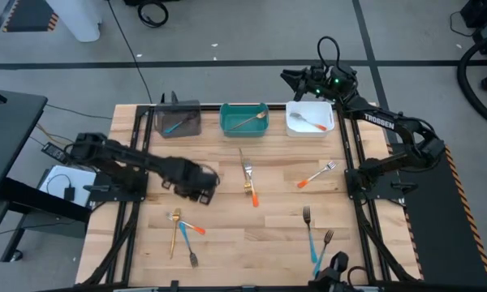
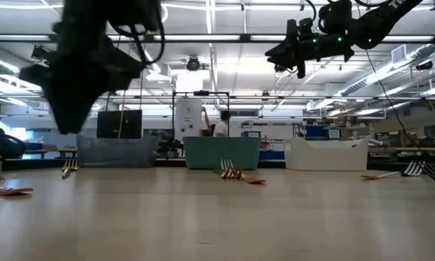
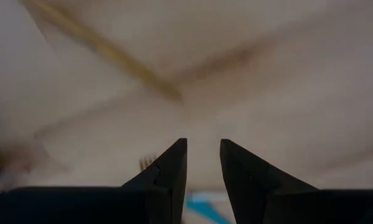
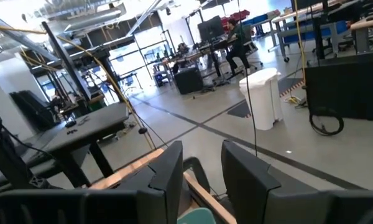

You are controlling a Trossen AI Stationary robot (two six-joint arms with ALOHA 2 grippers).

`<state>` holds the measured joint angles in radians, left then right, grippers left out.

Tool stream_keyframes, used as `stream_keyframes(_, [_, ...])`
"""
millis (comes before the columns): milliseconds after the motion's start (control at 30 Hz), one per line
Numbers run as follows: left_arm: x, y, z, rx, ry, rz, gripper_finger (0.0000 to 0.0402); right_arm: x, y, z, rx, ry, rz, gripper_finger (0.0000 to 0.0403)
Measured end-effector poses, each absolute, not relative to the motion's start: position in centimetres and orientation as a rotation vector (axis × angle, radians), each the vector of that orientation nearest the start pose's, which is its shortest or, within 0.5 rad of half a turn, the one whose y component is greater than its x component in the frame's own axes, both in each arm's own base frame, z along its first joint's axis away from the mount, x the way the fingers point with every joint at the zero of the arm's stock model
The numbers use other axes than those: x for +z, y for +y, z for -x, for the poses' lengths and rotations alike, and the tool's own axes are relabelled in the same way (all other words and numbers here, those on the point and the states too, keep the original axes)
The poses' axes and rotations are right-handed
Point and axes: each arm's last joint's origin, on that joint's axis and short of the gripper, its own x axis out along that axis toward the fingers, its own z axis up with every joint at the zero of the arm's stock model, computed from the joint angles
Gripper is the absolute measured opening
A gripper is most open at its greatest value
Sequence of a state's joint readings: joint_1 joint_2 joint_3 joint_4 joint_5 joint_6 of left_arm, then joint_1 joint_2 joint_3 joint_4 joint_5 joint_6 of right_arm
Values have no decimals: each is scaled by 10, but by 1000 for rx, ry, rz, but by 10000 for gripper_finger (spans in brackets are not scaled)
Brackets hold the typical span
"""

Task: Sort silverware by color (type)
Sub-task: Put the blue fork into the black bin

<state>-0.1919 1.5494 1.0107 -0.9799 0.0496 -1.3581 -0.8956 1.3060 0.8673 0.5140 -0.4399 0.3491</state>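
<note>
Silverware lies scattered on the wooden table: a gold fork point(image 1: 246, 170) beside an orange-handled one point(image 1: 254, 197) in the middle, an orange-handled fork point(image 1: 316, 174) to the right, and two blue-handled forks point(image 1: 312, 235) near the front right. A gold fork point(image 1: 175, 231), an orange-handled piece and a blue-handled fork point(image 1: 193, 228) lie at the front left. My left gripper point(image 1: 203, 185) hovers open over bare wood left of the middle pair, pointing down, with nothing between its fingers point(image 3: 174, 165). My right gripper point(image 1: 294, 78) is held level and open, high above the table's far edge.
Three bins stand along the far edge: a grey one point(image 1: 190, 107) holding a blue utensil, a teal one point(image 1: 224, 119) holding a gold utensil, and a white one point(image 1: 290, 120) holding an orange-handled fork. A blue-handled fork point(image 1: 191, 256) lies at the front left. Black rails run along both table sides.
</note>
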Motion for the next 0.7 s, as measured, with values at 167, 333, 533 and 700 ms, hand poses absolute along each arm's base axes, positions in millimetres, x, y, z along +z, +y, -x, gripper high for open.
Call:
stream_keyframes(167, [197, -91, -244, 873, 1377, 997, 105, 316, -216, -196, -409, -149, -371, 117])
stream_keyframes(333, [197, -131, -233, 756, 1374, 975, 105, 315, -207, -205, -306, -131, -399, 117])
stream_keyframes(533, [198, -163, -218, 448, 1415, 711, 105, 315, -192, -217, -183, -107, -448, 117])
stream_keyframes(700, [198, -172, -213, 188, 1447, 438, 105, 315, -181, -227, -131, -97, -478, 117])
